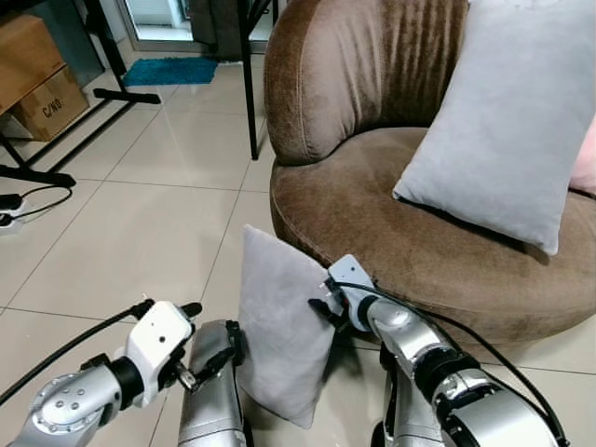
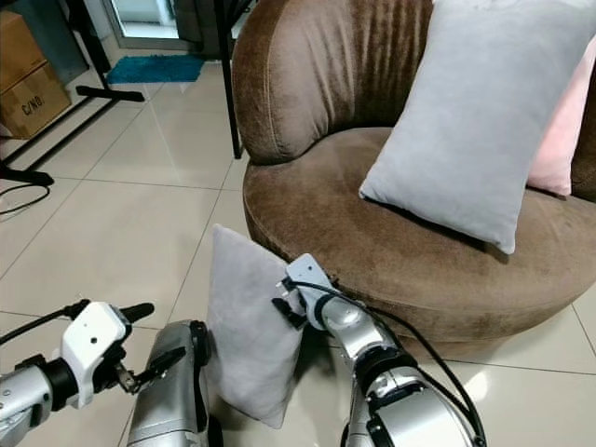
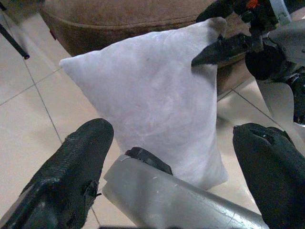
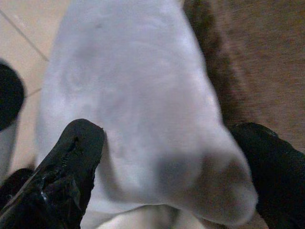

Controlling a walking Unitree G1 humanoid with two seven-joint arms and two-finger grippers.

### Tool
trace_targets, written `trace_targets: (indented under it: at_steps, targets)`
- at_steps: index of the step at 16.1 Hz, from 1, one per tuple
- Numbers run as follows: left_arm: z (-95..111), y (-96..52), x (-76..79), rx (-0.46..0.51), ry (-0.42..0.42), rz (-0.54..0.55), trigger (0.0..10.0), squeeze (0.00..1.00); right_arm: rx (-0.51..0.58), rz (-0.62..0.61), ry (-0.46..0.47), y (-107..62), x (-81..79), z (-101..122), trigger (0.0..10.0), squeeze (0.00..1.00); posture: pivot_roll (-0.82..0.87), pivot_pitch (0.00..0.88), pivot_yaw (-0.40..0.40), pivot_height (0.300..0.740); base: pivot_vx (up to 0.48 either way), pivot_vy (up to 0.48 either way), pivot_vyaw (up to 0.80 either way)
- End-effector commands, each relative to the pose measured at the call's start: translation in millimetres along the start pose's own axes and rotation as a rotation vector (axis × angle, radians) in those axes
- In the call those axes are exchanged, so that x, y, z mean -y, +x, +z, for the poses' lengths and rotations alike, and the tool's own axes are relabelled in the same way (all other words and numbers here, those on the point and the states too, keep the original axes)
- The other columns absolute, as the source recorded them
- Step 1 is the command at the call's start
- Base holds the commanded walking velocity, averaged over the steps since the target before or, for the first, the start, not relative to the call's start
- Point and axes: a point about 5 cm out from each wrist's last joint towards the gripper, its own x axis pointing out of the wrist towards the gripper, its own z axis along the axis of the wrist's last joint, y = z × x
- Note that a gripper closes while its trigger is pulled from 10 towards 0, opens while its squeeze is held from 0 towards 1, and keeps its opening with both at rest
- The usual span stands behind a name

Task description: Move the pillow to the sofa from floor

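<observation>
- Grey pillow [image 1: 279, 326] stands on edge on the tiled floor [image 1: 121, 233], just in front of the brown sofa [image 1: 391, 214]; its top corner leans toward the sofa's seat edge, lower corner down on the tile betw. the robot's two arms.
- Right gripper [image 1: 328, 307] is at the pillow's right-hand edge, near the upper corner; in the right wrist view its fingers [image 4: 66, 162] sit apart w/ that pillow corner bulging betw. them, one finger each side; whether they press the fabric or just bracket it, can't tell, but they're spread, not closed.
- Left gripper [image 1: 200, 340] is low on the left, just beside the pillow's left edge; fingers wide apart, nothing betw. them; in the left wrist view the pillow's face lies ahead past a silver leg segment [image 3: 167, 200].
- Left wrist view also shows the right gripper's black finger tip against the pillow's upper corner.
- On the sofa seat: a second grey pillow [image 1: 512, 121] propped vs. the backrest; a pink cushion [image 2: 568, 130] just behind it at the right.
- Background left: cardboard boxes [image 1: 37, 84], black stand legs [image 1: 102, 93], a teal mat [image 1: 172, 70] by the doorway; a black cable and power strip [image 1: 14, 209] on the floor at far left.
</observation>
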Motion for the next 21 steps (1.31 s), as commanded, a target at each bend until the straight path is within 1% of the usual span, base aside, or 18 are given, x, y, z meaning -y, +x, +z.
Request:
trace_targets:
  at_steps: [1,2,3,4,6,8,11,15,17,21]
  targets:
    - [3.2,-4.1,-1.7,0.0,0.011,0.002,10.0,0.0,0.024,0.021,0.012,1.1,-1.7,4.6,10.0,0.0,0.05,0.047,0.055,0.452,0.0,0.0,0.0]
    - [3.5,-4.8,-1.3,-0.003,0.01,-0.003,10.0,0.0,0.021,0.033,0.009,2.2,-4.2,4.6,4.2,0.0,0.05,0.045,0.055,0.452,0.0,0.0,0.0]
    - [3.9,-4.9,-1.2,-0.003,0.009,-0.006,10.0,0.0,0.019,0.029,0.011,2.8,-4.9,4.6,1.0,0.0,0.05,0.045,0.056,0.452,0.0,0.0,0.0]
    - [4.0,-4.9,-1.1,-0.003,0.009,-0.007,10.0,0.0,0.018,0.028,0.011,2.9,-5.0,4.6,0.0,0.0,0.05,0.045,0.056,0.452,0.0,0.0,0.0]
    - [4.3,-5.4,-1.1,-0.005,0.007,-0.016,10.0,0.0,-0.004,-0.018,-0.009,3.2,-2.5,2.9,0.0,0.0,0.05,0.043,0.056,0.452,0.0,0.0,0.0]
    - [4.0,-6.6,-0.2,-0.008,-0.003,-0.039,10.0,0.0,-0.031,-0.09,-0.021,2.5,4.5,1.8,0.0,0.0,0.05,0.042,0.057,0.452,0.0,0.0,0.0]
    - [4.7,-5.2,-0.2,-0.009,-0.009,-0.051,10.0,0.0,-0.059,-0.122,-0.039,1.9,8.1,-0.3,0.0,0.0,0.05,0.036,0.055,0.452,0.0,0.0,0.0]
    - [5.2,-4.1,-1.5,-0.009,-0.005,-0.053,10.0,0.0,-0.073,-0.122,-0.045,2.4,7.5,-0.4,0.0,0.0,0.04,0.031,0.057,0.452,0.0,0.0,0.0]
    - [6.9,-3.3,-1.9,-0.003,0.0,-0.053,10.0,0.0,-0.051,-0.097,-0.038,4.0,4.4,4.0,0.0,0.0,0.04,0.021,0.056,0.452,0.0,0.0,0.0]
    - [7.8,-1.3,-4.7,0.002,0.004,-0.047,10.0,0.0,-0.042,-0.087,-0.039,4.7,3.8,7.1,0.0,0.0,0.04,0.007,0.055,0.452,0.0,0.0,0.0]
